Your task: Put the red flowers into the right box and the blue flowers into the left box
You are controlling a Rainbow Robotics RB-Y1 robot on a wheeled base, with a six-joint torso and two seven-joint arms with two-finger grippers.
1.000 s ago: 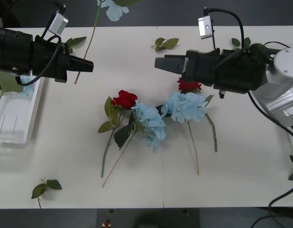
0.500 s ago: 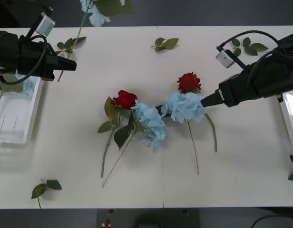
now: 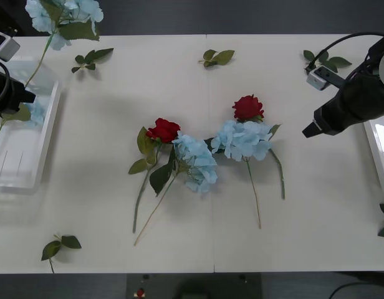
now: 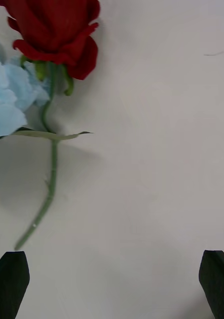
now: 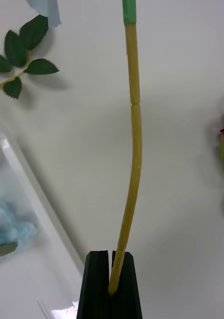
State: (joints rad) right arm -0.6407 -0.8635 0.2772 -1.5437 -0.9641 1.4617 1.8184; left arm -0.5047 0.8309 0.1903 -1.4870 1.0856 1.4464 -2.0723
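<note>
A blue flower (image 3: 62,14) was held by the foot of its stem (image 5: 132,149) in the left gripper (image 5: 111,285), whose fingers were clamped together on it, the head out beyond the far end of the left box (image 3: 45,134), where another blue cluster (image 3: 33,113) already lay. Such a flower was judged light and top-heavy, its stem stiff but springy, so the head could swing.

On the worktop (image 3: 105,205) two red flowers (image 3: 163,130) (image 3: 248,107) and two blue flowers (image 3: 197,161) (image 3: 243,139) remained, heads touching and stems side by side; a bare stretch of stem was judged the safest hold.

The right gripper (image 4: 112,279), fingers apart and empty, hovered near the right-hand rose's stem (image 4: 47,184), beside the right box (image 3: 380,149). Loose leaf sprigs (image 3: 217,57) lay well clear.
</note>
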